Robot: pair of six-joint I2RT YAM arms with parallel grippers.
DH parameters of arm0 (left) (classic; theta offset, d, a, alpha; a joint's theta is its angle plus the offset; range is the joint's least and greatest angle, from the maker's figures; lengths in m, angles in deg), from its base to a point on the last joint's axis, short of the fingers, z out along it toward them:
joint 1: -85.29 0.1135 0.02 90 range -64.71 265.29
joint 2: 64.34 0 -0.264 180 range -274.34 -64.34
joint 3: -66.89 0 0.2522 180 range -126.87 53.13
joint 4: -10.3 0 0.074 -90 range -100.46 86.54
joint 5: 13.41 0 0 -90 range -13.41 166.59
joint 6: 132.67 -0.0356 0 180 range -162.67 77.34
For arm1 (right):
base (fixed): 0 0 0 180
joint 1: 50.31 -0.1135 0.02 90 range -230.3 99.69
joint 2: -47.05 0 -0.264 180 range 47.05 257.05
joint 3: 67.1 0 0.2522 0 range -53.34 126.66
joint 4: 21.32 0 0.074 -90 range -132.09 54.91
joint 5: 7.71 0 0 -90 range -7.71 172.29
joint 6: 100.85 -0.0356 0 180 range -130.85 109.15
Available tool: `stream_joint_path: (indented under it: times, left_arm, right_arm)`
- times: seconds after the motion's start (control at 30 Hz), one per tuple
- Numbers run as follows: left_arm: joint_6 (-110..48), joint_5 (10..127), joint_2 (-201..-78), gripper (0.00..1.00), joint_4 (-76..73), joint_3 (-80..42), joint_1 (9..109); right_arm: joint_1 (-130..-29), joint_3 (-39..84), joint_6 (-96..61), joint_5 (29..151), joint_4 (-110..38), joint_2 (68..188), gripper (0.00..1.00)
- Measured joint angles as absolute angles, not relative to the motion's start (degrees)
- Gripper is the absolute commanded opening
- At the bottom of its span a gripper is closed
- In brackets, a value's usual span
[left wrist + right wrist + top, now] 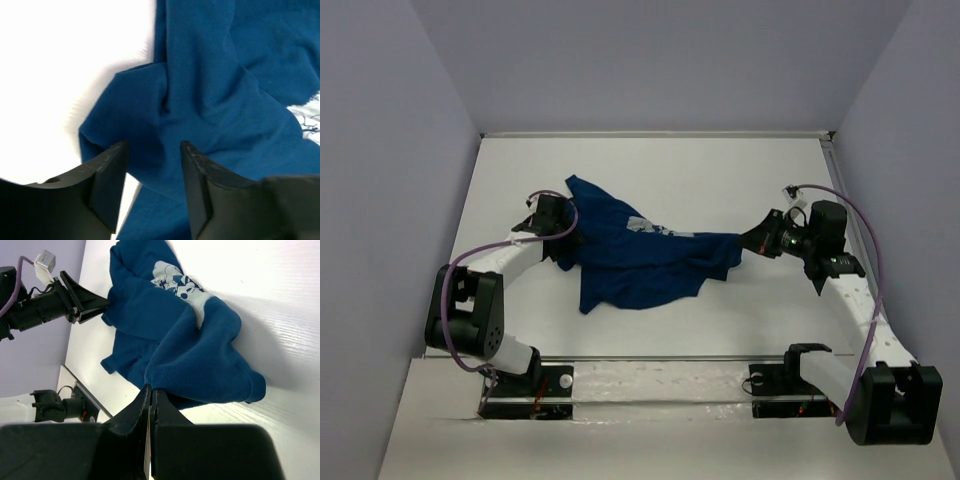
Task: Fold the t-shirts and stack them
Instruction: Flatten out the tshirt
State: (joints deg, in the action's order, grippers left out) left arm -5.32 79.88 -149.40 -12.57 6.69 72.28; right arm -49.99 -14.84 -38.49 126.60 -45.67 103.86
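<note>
The dark royal-blue t-shirt (640,258) lies crumpled at the middle of the white table, its white chest print (642,224) partly folded under. My left gripper (567,232) is open at the shirt's left side; in the left wrist view its fingers (152,146) straddle a fold of blue cloth (210,95), closing on it. My right gripper (748,240) is at the shirt's right end. In the right wrist view it (151,389) is shut on a hem edge of the t-shirt (200,350), with the print (175,282) beyond.
The white table (720,170) is walled by pale panels at the back and both sides. Its front edge (650,357) runs before the arm bases. The left gripper shows in the right wrist view (95,305). Purple cables loop over both arms.
</note>
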Motion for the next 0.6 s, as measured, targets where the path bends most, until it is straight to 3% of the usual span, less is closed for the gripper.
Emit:
stream_joint_path:
  times: [0.17,0.23,0.33,0.6]
  left_arm:
    - [-5.65,82.37,-148.96,0.24,-12.87,7.28,72.28]
    - [-5.91,83.00,-149.05,0.22,-13.09,7.59,72.28]
    - [-6.48,83.35,-150.36,0.00,-12.72,7.57,72.28]
    - [-8.38,82.04,-154.51,0.00,-15.43,1.40,72.89]
  right_arm:
    - [-49.99,-14.84,-38.51,126.47,-46.16,103.86,0.00]
    - [-49.99,-14.84,-38.53,126.43,-46.18,103.91,0.00]
    - [-49.99,-14.84,-38.71,126.43,-46.16,104.45,0.00]
    - [-49.99,-13.29,-42.51,126.14,-43.58,108.19,0.00]
